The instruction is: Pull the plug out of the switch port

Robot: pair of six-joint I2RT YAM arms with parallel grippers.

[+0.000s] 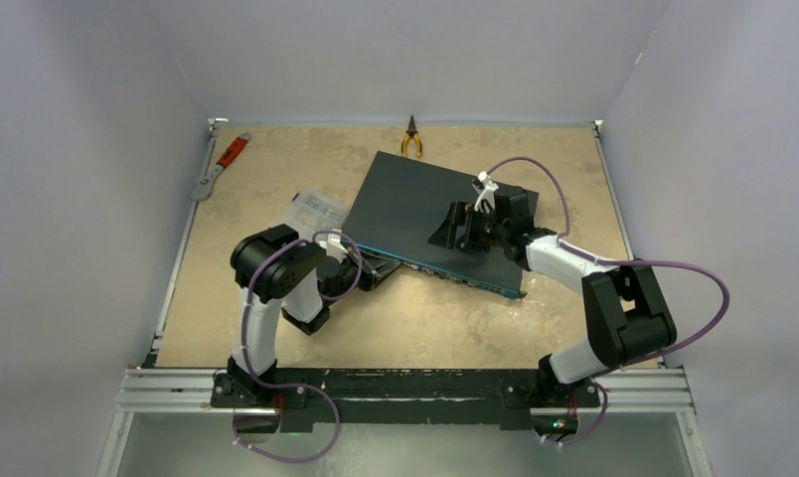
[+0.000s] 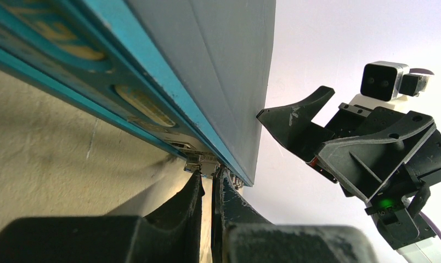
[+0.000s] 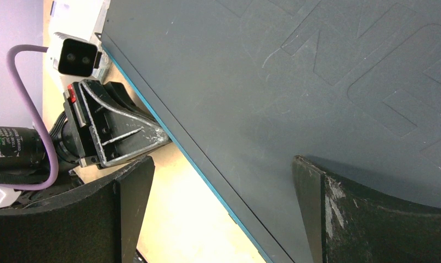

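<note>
Left gripper (image 2: 207, 179) narrowed to a slit, its tips pinching the plug (image 2: 201, 163), a small clip of clear plastic and metal. We judge the plug still seated in the port face of the switch (image 2: 229, 66): grasp made, pull not yet done.

Right gripper (image 3: 224, 163) spread wide, holding nothing, both fingers over the lid.

Switch lies flat mid-table, skewed. Matte dark-teal sheet metal, embossed lid, bright blue front strip. Gripper fingers are black, scuffed plastic. Table sandy, grainy.
</note>
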